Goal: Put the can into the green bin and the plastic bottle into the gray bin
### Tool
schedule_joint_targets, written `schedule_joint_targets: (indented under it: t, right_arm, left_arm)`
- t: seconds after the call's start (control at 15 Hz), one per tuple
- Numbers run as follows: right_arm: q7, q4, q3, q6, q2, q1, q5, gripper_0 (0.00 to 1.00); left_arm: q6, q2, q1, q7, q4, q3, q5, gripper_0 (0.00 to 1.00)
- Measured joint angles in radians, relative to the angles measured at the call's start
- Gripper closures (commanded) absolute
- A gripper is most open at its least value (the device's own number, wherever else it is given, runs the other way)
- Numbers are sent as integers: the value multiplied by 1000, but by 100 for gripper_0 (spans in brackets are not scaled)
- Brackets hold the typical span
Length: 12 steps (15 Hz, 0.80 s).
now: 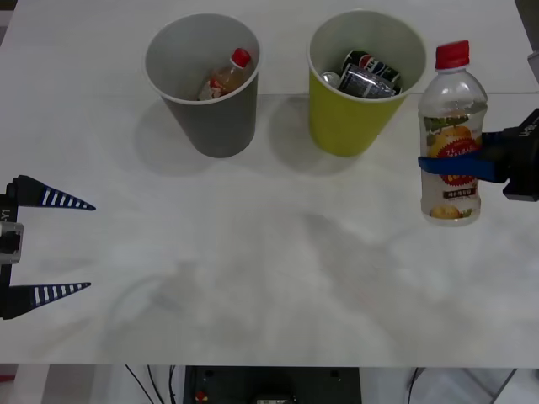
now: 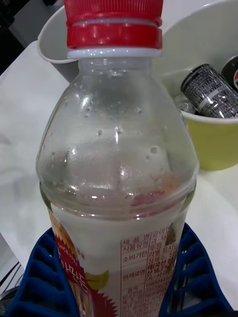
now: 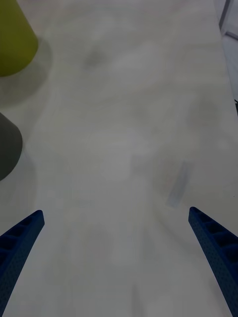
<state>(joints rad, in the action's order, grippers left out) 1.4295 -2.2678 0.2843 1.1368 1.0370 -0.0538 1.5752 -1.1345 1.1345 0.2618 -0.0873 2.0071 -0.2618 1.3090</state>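
Risk no. 1: the gray bin [image 1: 202, 84] is the farther of the two from the right gripper [image 1: 459, 165], w/ the green bin [image 1: 364, 80] standing between, so a low carry could clip the green rim and tip it or knock the load askew. The plastic bottle [image 1: 452, 135] is clamped by the right gripper at label height, upright, just beside the green bin and lifted well clear of the table [image 1: 278, 278]; liquid is seen inside, so slosh could let it swing or slip in the ribbed fingers [image 2: 42, 277]. Risk no. 2: a drop into the nearer green bin would be a mis-sort; dark cans [image 1: 369, 74] are already lodged there, and a red-capped bottle [image 1: 226, 77] is already lying in the gray bin. Left gripper [image 1: 72, 246] is held spread wide and empty, well above the table, well apart from both bins. Surface: pale, marbled, matte, flat. Room: cables and dark equipment are noted below the table's near edge.
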Motion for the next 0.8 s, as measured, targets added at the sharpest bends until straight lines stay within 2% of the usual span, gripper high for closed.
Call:
schedule_joint_targets:
  t: [0.27, 0.53, 0.73, 0.8]
  right_arm:
    - [0, 61, -146, 74, 0, -273, 11, 100]
    - [0, 234, -413, 76, -14, -630, 20, 100]
    - [0, 388, -548, 76, -117, -836, 47, 100]
    - [-1, 438, -583, 76, -163, -896, 82, 100]
  left_arm:
    - [0, 0, 0, 0, 0, 0, 0, 0]
    - [0, 0, 0, 0, 0, 0, 0, 0]
    - [0, 0, 0, 0, 0, 0, 0, 0]
    - [0, 0, 0, 0, 0, 0, 0, 0]
